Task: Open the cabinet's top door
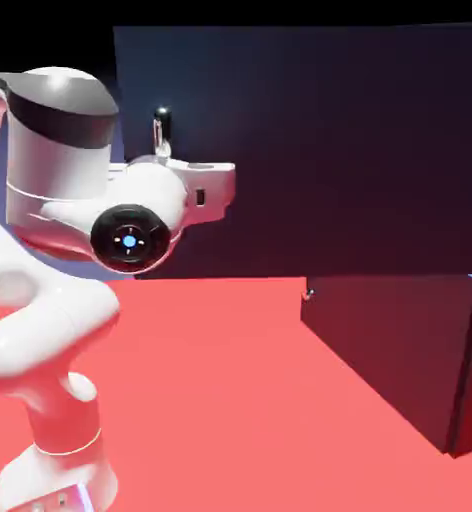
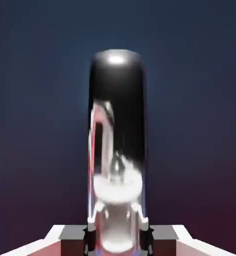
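The top door [image 1: 310, 140] of the cabinet [image 1: 460, 360] is seen as a large, rigid, dark navy panel behind the arm; judged heavy on its hinge but stiff. Its glossy bar handle [image 2: 117, 145], likely slippery, fills the hand view. The gripper [image 2: 117, 235] is clamped on that handle, the only sensible hold.

Rendered simulation: flat red table [image 1: 230, 380], featureless navy cabinet [image 1: 330, 150].
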You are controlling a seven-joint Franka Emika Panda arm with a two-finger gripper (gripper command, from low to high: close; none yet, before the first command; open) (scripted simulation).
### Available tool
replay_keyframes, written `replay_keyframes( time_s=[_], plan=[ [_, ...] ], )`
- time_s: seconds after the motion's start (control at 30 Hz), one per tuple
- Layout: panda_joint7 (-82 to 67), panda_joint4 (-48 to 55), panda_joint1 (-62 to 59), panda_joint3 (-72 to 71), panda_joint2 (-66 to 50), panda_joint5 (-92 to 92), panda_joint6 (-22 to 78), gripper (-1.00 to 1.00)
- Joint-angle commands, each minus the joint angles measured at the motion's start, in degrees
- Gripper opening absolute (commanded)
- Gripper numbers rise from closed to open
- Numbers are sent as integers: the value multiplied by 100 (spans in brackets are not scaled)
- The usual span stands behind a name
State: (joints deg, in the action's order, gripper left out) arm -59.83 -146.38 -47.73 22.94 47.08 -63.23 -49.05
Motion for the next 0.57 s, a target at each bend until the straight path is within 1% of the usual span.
replay_keyframes(
  time_s=[0.0, 0.33, 0.53],
  plan=[
    [-108, 170, 98, 118, -207, 121, 108, -100],
    [-1264, 2059, 1095, 1264, -2284, 1072, 1438, -100],
    [-2139, 3257, 1479, 1813, -3528, 1468, 2356, -100]
  ],
)
